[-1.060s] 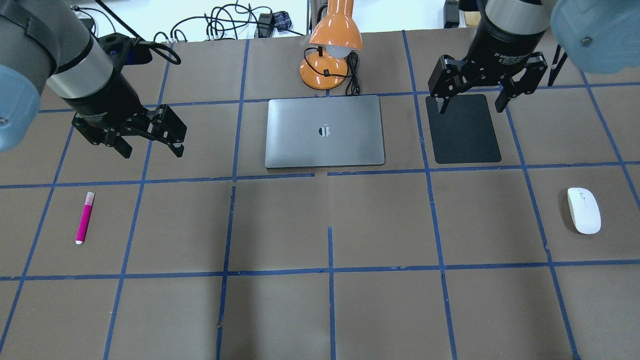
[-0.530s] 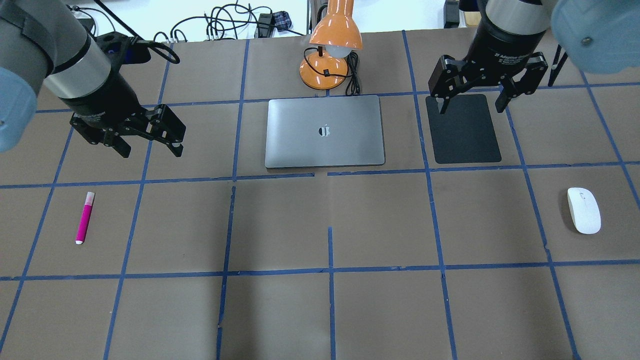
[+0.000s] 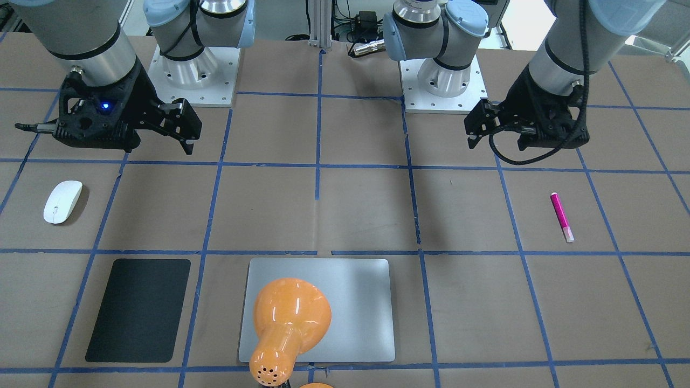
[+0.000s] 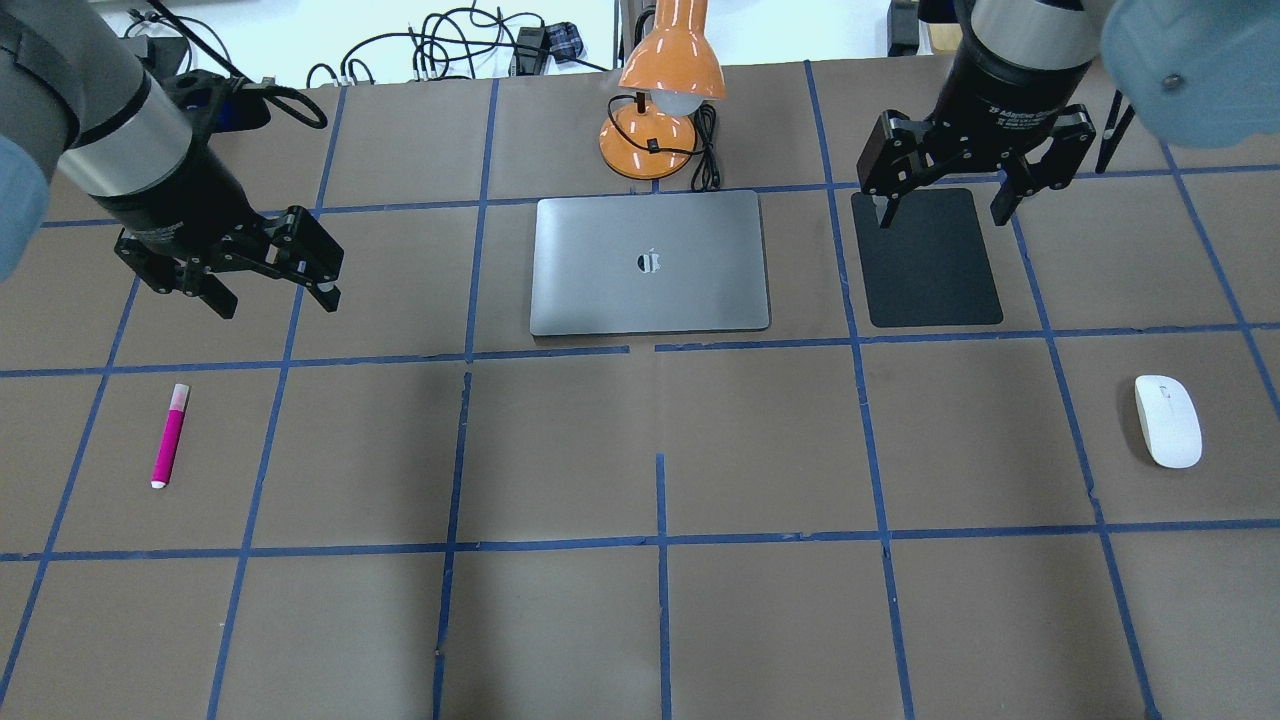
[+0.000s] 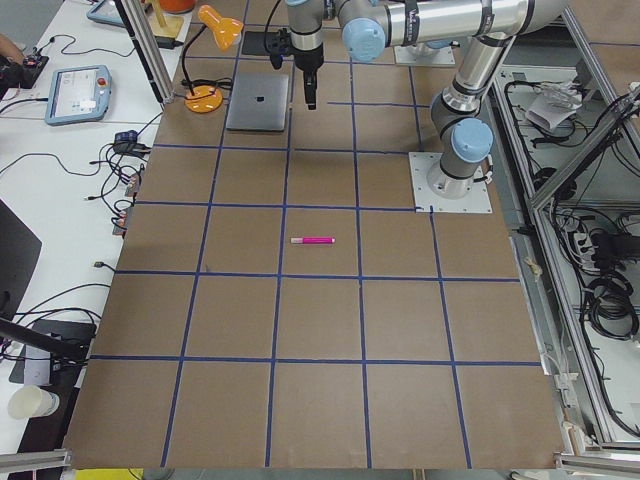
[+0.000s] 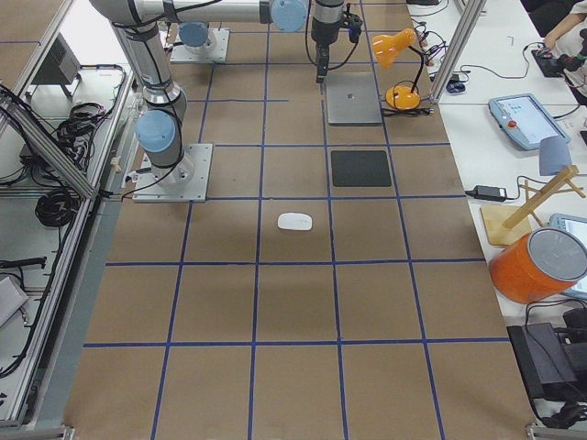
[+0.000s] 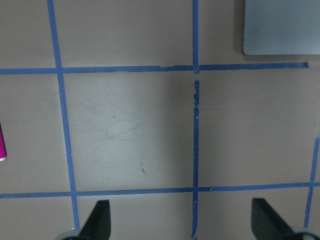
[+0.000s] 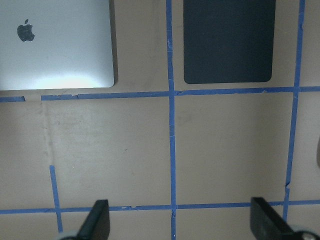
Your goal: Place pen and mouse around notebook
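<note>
The silver-grey notebook (image 4: 650, 262) lies closed at the back centre of the table. Far to its left, about midway between front and back, the magenta pen (image 4: 170, 435) lies flat; only its edge shows in the left wrist view (image 7: 1, 145). The white mouse (image 4: 1168, 421) rests at the far right. My left gripper (image 4: 275, 300) hangs open and empty above the table, between the pen and the notebook and about level with the pen, front to back. My right gripper (image 4: 944, 215) is open and empty over the bare table in front of a black pad, about level with the mouse.
An orange desk lamp (image 4: 660, 110) stands just behind the notebook, its cord beside the base. The matte black pad (image 4: 935, 257) lies to the right of the notebook. Cables (image 4: 450, 50) run along the table's back edge. Blue tape lines grid the brown surface.
My left gripper has moved to the left, further from the notebook, still open. The right gripper, pen, mouse and notebook have not moved.
</note>
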Controlling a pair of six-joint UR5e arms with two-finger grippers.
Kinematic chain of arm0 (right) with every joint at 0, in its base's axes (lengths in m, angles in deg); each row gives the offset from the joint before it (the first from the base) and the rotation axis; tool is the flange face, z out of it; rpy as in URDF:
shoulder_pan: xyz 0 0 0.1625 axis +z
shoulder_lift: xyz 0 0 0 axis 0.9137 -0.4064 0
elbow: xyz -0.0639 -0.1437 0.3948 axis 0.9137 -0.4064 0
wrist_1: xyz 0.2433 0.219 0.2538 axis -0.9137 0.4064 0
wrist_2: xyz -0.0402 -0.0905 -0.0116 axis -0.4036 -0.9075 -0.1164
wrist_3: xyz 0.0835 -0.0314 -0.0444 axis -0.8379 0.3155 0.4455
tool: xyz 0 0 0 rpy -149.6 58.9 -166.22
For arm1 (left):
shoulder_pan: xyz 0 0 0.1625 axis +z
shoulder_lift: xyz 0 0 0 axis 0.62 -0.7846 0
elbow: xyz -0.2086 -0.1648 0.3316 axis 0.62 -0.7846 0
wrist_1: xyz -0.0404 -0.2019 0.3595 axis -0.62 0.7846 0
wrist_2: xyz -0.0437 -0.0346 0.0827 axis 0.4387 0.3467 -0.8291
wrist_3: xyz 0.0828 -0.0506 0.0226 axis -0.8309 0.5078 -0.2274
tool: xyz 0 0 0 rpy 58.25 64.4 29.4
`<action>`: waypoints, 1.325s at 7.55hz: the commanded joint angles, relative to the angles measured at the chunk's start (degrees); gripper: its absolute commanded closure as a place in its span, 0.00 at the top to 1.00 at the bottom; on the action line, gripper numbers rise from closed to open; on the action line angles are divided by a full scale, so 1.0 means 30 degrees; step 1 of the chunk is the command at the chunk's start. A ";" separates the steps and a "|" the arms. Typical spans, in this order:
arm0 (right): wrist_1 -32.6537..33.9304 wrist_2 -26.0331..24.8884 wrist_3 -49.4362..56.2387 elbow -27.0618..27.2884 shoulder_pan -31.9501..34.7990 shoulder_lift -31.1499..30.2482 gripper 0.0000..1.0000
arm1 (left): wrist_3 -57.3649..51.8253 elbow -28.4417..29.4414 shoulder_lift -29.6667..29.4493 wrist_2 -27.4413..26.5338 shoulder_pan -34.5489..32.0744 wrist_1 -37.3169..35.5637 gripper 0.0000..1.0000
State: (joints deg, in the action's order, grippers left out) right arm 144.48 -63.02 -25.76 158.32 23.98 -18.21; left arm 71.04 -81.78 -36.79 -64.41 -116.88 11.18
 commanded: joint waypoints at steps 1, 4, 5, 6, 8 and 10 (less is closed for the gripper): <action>0.0008 -0.0052 0.0056 0.0027 -0.0088 0.0001 1.00 | -0.0092 -0.0503 -0.0988 0.0023 0.2129 -0.0425 1.00; 0.0212 -0.0343 0.4483 0.0027 -0.2416 0.0206 1.00 | -0.1719 -0.1643 -0.2338 -0.1002 0.3767 -0.3962 1.00; 0.0503 -0.0520 0.7120 0.0549 -0.4346 0.0264 1.00 | -0.3763 -0.2344 -0.2719 -0.1061 0.4675 -0.5859 1.00; 0.1318 -0.0347 0.8133 0.1569 -0.5903 0.0264 1.00 | -0.5146 -0.3425 -0.3071 -0.1177 0.5787 -0.7154 1.00; 0.6223 -0.0317 1.2258 0.5221 -0.8629 0.0264 1.00 | -0.6151 -0.5187 -0.4065 -0.1149 0.8774 -1.0635 1.00; 1.0655 -0.0433 1.2711 0.7899 -1.0366 0.1136 1.00 | -0.7239 -0.5338 -0.5470 -0.1150 0.8874 -1.2399 1.00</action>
State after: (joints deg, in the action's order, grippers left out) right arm 168.35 -64.09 10.58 177.08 -3.77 -16.67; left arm 50.90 -96.98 -50.60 -67.89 -91.12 -21.67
